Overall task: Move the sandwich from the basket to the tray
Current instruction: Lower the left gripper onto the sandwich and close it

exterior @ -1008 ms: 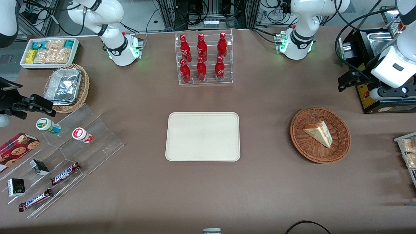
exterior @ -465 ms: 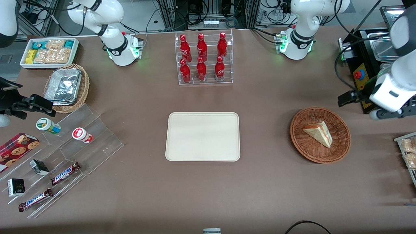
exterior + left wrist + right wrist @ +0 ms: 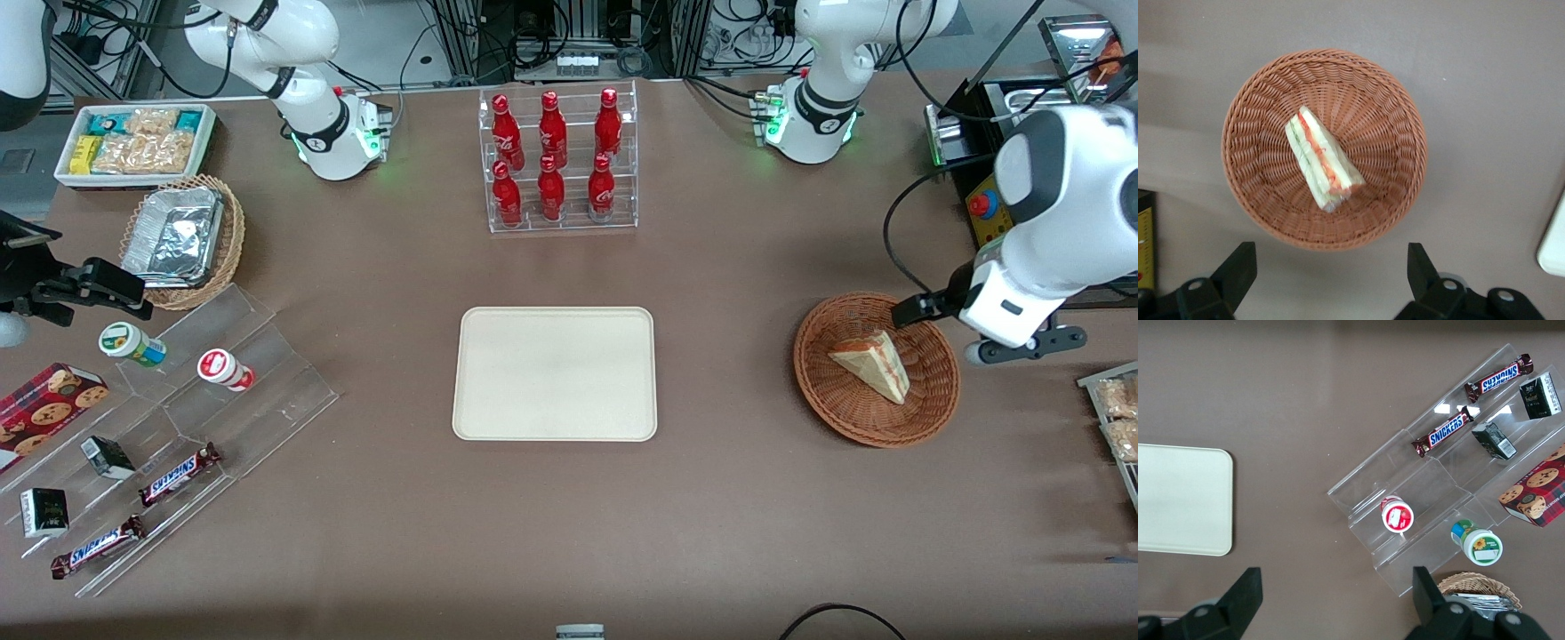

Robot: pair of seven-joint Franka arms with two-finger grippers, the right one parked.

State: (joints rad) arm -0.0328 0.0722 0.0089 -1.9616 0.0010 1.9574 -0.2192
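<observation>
The sandwich (image 3: 873, 363) is a pale wedge with a red-orange stripe, and it lies in the round reddish-brown basket (image 3: 853, 422). The left wrist view shows the same sandwich (image 3: 1321, 159) in the middle of that basket (image 3: 1255, 113). The left arm's gripper (image 3: 1022, 348) hangs above the table just outside the basket's rim, toward the working arm's end. There my gripper (image 3: 1330, 259) is open, fingers wide apart, with bare table between them. The cream tray (image 3: 556, 373) lies flat mid-table with nothing on it, and its corner (image 3: 1555, 240) shows in the left wrist view.
A clear rack of red bottles (image 3: 558, 160) stands farther from the camera than the tray. A black box with a red button (image 3: 982, 209) sits by the working arm. Packaged snacks (image 3: 1116, 418) lie at that table end. Acrylic steps with candy bars (image 3: 178, 471) lie toward the parked arm's end.
The left arm has swung from over the black box toward the basket, coming nearer the front camera. The sandwich, basket and tray have not moved.
</observation>
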